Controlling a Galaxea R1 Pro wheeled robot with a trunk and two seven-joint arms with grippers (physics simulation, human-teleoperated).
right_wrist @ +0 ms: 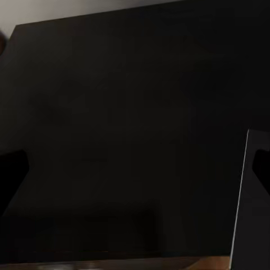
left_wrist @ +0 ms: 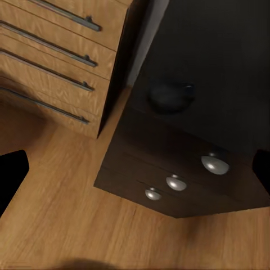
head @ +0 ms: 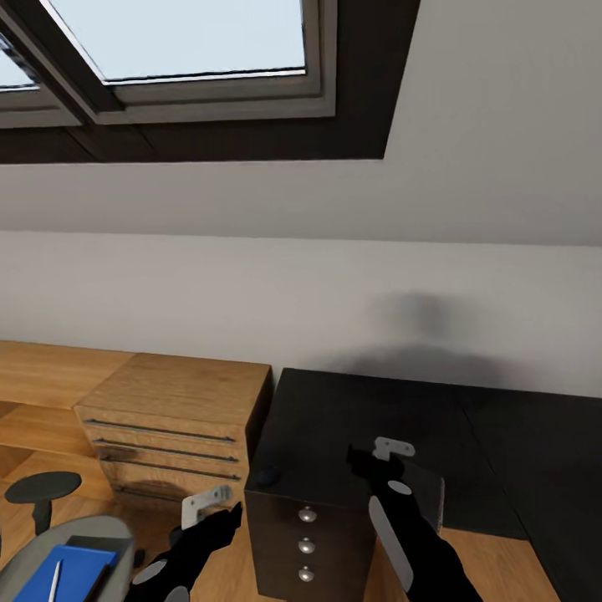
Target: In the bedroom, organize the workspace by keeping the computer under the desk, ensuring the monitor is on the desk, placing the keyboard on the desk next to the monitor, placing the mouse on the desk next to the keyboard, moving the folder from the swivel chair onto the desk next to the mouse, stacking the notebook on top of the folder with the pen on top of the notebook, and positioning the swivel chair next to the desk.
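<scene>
We face the black desk [head: 334, 410] with both arms raised over its drawer end.

The mouse [head: 267, 477] sits on the desk top at the corner just above the drawer unit [head: 305, 535], near the wooden cabinet [head: 167, 418]. In front of that cabinet we see the swivel chair [head: 100, 535] carrying the blue folder [head: 71, 568], with the pen [head: 55, 581] lying on the folder. Our left gripper [head: 205, 506] hangs off the desk beside the drawer unit; its fingertips [left_wrist: 11, 174] stand wide apart. Our right gripper [head: 393, 449] hovers over the desk top, fingers [right_wrist: 11, 174] likewise spread, holding nothing.
</scene>
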